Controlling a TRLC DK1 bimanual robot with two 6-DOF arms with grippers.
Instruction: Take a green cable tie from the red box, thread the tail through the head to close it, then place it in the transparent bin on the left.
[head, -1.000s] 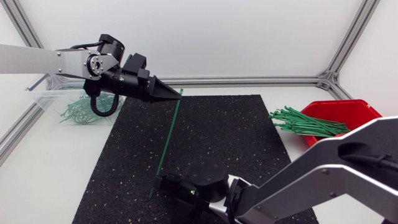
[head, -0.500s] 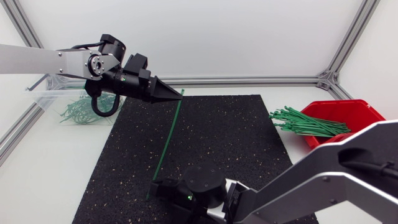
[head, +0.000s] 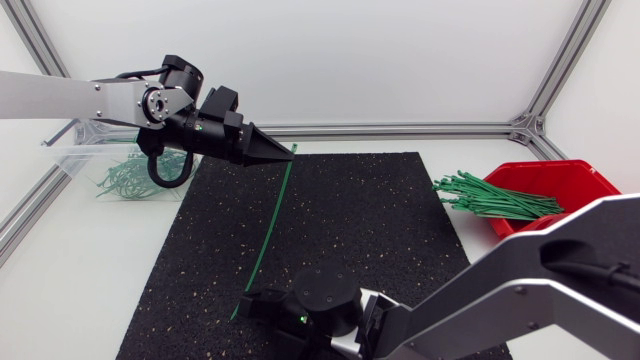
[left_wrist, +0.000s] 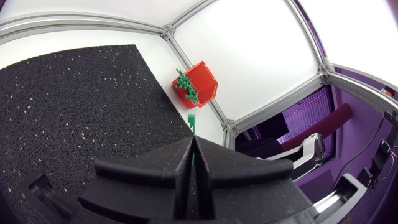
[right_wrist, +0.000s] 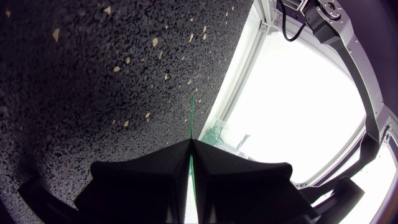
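Movement is confined to the right hand (head: 252, 305): over the last second it has been shifted a little toward the near left corner of the mat (head: 400, 230), and the near end of the tie (head: 270, 220) has been carried with it. The left hand (head: 289, 150) is kept where it was, at the mat's far edge, so the tie, straight a second ago, is now bowed slightly between the two. This is judged to be the start of bending the strap round so that tail and head can be brought together; threading is not yet begun.

Both hands are clamped on the tie, one at each end, with the fingers pressed flat together and only the thin green strip between them. A short stub is left sticking out past the left hand's fingertips. The left hand is pointed across and slightly down toward the mat; the right hand is held low over the mat's near edge, aimed leftward across the tie. More ties are left in the box (head: 560, 185), and others lie in the bin (head: 70, 150).
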